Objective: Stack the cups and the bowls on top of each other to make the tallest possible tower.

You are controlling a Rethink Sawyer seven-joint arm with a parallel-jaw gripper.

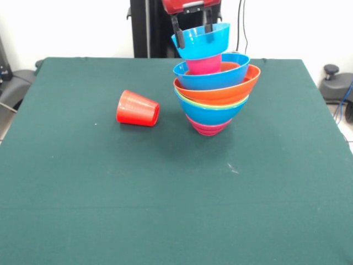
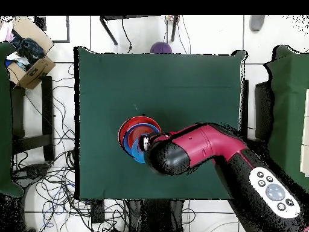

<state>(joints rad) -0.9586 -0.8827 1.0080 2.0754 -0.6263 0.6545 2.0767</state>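
Gripper (image 1: 192, 26) at top centre of the front view is open around the near wall of a light blue bowl (image 1: 205, 38), one dark finger inside the rim and one outside, with the bowl tilted just above the tower (image 1: 216, 94). Directly beneath, a pink cup (image 1: 203, 64) stands in the topmost blue bowl (image 1: 212, 77) of the tower, right of centre on the green table (image 1: 165, 193). Below come an orange bowl (image 1: 226, 91), a thin green rim, another blue bowl and a magenta bowl (image 1: 208, 127) at the base, each nested in the next. The pile leans slightly, so the tilted bowl probably wants levelling and centring over the cup. A red-orange cup (image 1: 138, 109) lies on its side, empty, well left of the tower. From overhead, the arm (image 2: 199, 148) covers only part of the stack.
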